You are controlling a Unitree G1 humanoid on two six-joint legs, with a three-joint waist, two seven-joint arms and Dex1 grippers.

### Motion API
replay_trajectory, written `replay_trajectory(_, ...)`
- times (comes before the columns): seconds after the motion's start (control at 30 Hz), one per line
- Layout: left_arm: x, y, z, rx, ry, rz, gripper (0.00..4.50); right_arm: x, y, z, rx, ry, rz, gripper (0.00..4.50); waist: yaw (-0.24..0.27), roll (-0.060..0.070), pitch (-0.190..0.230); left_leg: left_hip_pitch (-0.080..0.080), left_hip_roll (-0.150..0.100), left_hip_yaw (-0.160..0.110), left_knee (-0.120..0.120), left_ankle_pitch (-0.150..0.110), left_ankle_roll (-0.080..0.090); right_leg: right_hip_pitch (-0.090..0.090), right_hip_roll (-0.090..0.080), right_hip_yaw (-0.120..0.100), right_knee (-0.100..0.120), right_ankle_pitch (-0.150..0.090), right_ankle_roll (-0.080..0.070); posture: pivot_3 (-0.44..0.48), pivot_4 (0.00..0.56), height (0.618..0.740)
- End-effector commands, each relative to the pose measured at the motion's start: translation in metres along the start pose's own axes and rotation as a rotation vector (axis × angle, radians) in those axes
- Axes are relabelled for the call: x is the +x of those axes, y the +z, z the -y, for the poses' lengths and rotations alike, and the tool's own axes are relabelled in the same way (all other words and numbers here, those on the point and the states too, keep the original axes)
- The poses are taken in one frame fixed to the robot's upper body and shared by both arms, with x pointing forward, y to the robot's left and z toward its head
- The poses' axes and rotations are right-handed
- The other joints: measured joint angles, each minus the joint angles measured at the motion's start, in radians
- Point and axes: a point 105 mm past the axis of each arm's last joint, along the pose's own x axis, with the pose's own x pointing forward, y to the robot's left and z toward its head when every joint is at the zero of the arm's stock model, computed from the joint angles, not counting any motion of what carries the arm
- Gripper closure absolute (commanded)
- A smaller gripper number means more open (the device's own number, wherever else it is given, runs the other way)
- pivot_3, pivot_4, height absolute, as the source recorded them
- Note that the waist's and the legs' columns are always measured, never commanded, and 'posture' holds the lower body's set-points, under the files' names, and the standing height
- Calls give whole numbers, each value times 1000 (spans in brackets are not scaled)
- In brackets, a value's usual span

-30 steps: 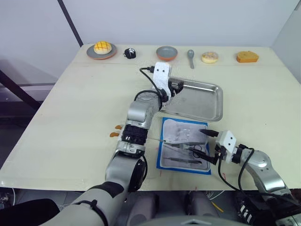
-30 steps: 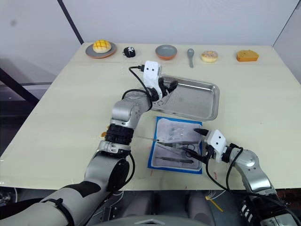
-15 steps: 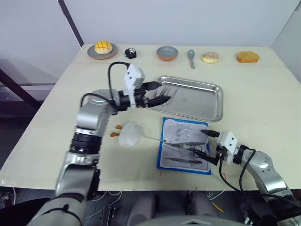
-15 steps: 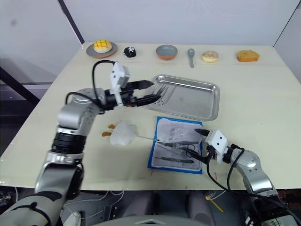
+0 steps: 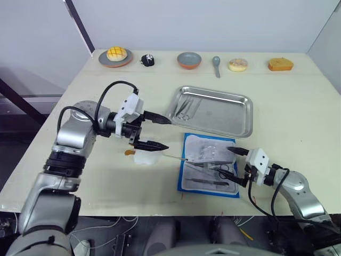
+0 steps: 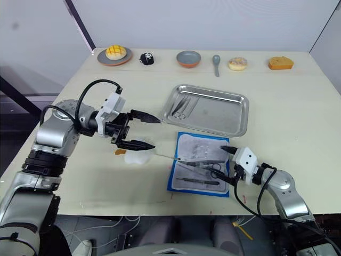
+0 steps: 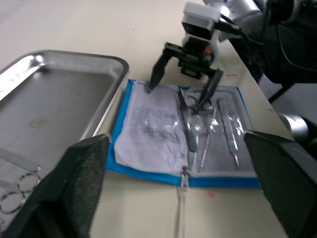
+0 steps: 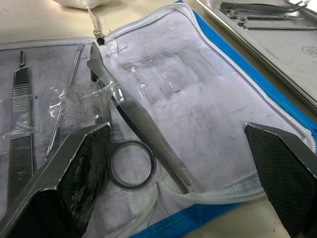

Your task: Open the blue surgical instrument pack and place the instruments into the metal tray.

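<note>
Right end effector (image 5: 234, 166) gapes wide over the instruments (image 5: 210, 166)

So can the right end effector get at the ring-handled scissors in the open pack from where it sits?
Probably yes. The right end effector hangs open at the blue pack's near edge, over the ring-handled scissors, which lie exposed on the lining with forceps across their blades.

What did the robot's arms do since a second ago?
The left gripper pulled back from the metal tray toward the robot's left, open and empty; ring-handled instruments now lie in the tray. The right gripper stayed open over the opened blue surgical instrument pack.
</note>
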Motion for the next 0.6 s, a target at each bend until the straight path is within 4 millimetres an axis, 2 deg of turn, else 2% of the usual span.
replay_trajectory(0.03,-2,13,8,65,-80,6,32,-23,-58,-11,113,-2,-240,0,0,0,0,0,0,0,0,0,0,0,0,0,0,0,0,0,150,740)
replay_trajectory(0.33,4,10,20,72,-137,4,32,-28,-55,-15,118,22,-221,0,2,1,1,0,0,0,0,0,0,0,1,0,0,0,0,0,150,740)
replay_trajectory(0.6,15,8,21,110,-149,13,32,-30,-48,-13,110,45,-194,0,3,2,3,0,0,0,0,0,0,0,1,0,0,0,0,0,150,740)
